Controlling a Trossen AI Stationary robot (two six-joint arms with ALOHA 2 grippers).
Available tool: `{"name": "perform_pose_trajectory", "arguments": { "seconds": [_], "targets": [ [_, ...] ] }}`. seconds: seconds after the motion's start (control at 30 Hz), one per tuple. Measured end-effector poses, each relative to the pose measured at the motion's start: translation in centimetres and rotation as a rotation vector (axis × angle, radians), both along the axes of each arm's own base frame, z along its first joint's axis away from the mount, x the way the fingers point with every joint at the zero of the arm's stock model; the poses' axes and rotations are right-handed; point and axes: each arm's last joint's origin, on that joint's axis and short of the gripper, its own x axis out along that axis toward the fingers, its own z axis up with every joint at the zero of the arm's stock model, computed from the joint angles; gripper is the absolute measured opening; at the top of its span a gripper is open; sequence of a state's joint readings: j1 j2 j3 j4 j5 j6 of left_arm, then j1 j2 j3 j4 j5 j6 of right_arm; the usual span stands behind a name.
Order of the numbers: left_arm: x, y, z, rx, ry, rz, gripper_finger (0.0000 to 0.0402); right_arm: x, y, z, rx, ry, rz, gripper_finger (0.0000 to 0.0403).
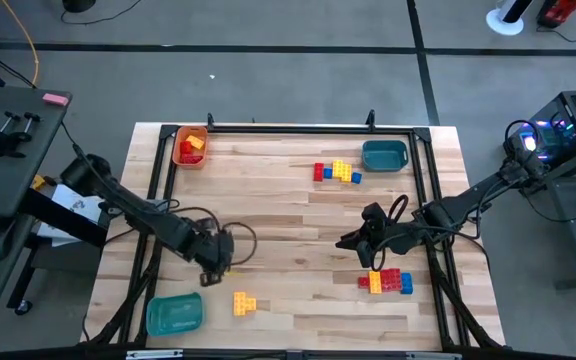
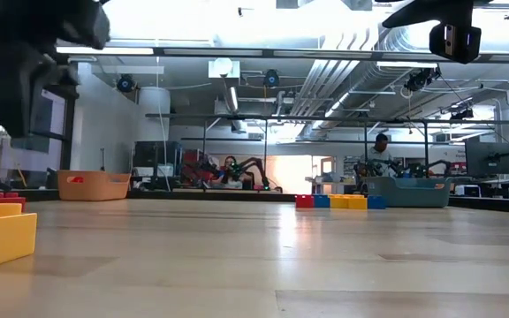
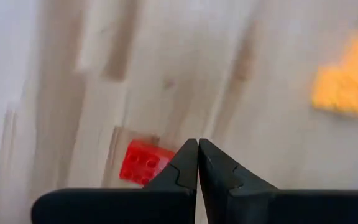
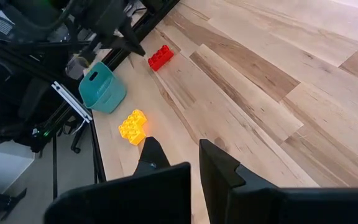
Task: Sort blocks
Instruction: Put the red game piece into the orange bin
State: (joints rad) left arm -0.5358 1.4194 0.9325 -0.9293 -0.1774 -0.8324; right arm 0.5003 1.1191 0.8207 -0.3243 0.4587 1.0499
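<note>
In the left wrist view, the left end effector (image 3: 197, 163) covers one corner of the red block (image 3: 143, 162) just behind its tips, and a yellow block (image 3: 348, 81) farther off is blurred and cut by the edge. In the low view, the same yellow block (image 2: 1, 233) is cropped. In the high view the red block is hidden under that end effector (image 1: 214, 268).

My two arms are dark, nearly black, built of slim jointed segments, with black cables looping loose beside each wrist. The left hand (image 3: 197, 163) ends in two matte black fingers, wedge-shaped and tapering to points, with a small notch midway along each. The right hand (image 4: 194, 163) has the same blocky black fingers.
</note>
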Motion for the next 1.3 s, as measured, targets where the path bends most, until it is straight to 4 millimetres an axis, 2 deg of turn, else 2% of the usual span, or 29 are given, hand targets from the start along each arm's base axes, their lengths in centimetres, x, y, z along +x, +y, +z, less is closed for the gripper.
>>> {"name": "perform_pose_trajectory", "arguments": {
  "seconds": [0.13,0.27,0.53,0.7,0.83,1.07,1.3],
  "targets": [
    [-1.3,-0.6,-1.3,-0.002,-0.012,0.32,0.0008,0.0,0.0,0.0,0.0,0.0,0.0,0.0],
    [-2.6,-1.0,-2.3,-0.005,0.013,0.568,0.0044,0.0,0.0,0.0,0.0,0.0,0.0,0.0],
    [-3.4,-1.0,-3.0,-0.007,0.009,0.754,0.0166,0.0,-0.1,0.0,-0.006,0.001,-0.005,0.0],
    [-3.0,-0.6,-3.0,-0.023,-0.007,0.842,0.0243,0.0,-0.1,-0.1,-0.011,0.005,-0.008,0.0],
    [-2.6,-0.3,-3.0,-0.035,-0.016,0.883,0.0286,0.0,-0.1,-0.1,-0.011,0.005,-0.008,0.0],
    [-1.8,-0.4,-4.5,-0.031,-0.011,1.061,0.0303,0.0,-0.1,-0.1,-0.009,0.004,-0.01,0.0],
    [-0.7,-1.2,-6.6,-0.051,0.0,1.135,0.0303,0.0,-0.1,-0.1,-0.01,0.004,-0.009,0.0]
  ]
}}
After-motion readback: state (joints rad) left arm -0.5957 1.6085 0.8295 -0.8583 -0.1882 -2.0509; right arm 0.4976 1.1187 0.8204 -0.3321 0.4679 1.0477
